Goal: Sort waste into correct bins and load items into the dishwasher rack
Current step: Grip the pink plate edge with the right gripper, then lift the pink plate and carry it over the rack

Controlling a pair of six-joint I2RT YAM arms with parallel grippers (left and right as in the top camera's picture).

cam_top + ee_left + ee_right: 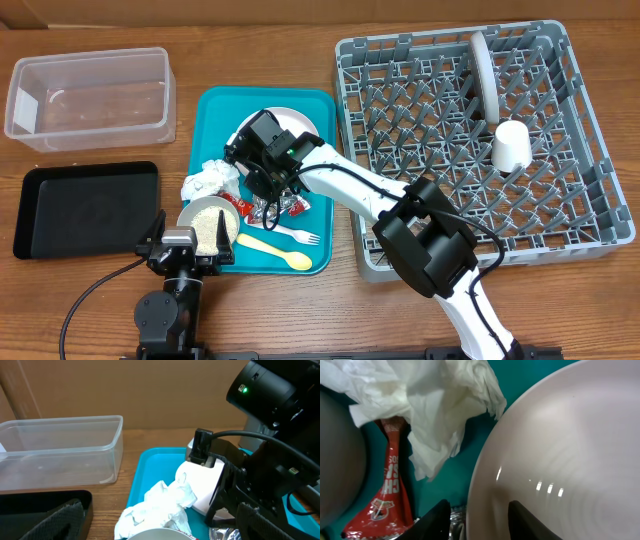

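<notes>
On the teal tray (318, 190) lie a white-pink plate (298, 124), a crumpled white napkin (210, 179), a red wrapper (238, 206), a foil ball (270, 210), a bowl of rice-like grains (208, 222), a white fork (297, 236) and a yellow spoon (272, 250). My right gripper (480, 522) is open and straddles the plate's rim (560, 460), with the foil (457, 527), wrapper (390, 490) and napkin (435, 405) beside it. My left gripper (160, 529) is open and empty, high over the bowl's near edge and facing the napkin (160, 505).
The clear tub (90, 95) stands at the back left, the black tray (85, 205) in front of it. The grey rack (480, 230) at the right holds an upright grey plate (484, 75) and a white cup (511, 145). The right arm (360, 195) crosses from the rack's front to the teal tray.
</notes>
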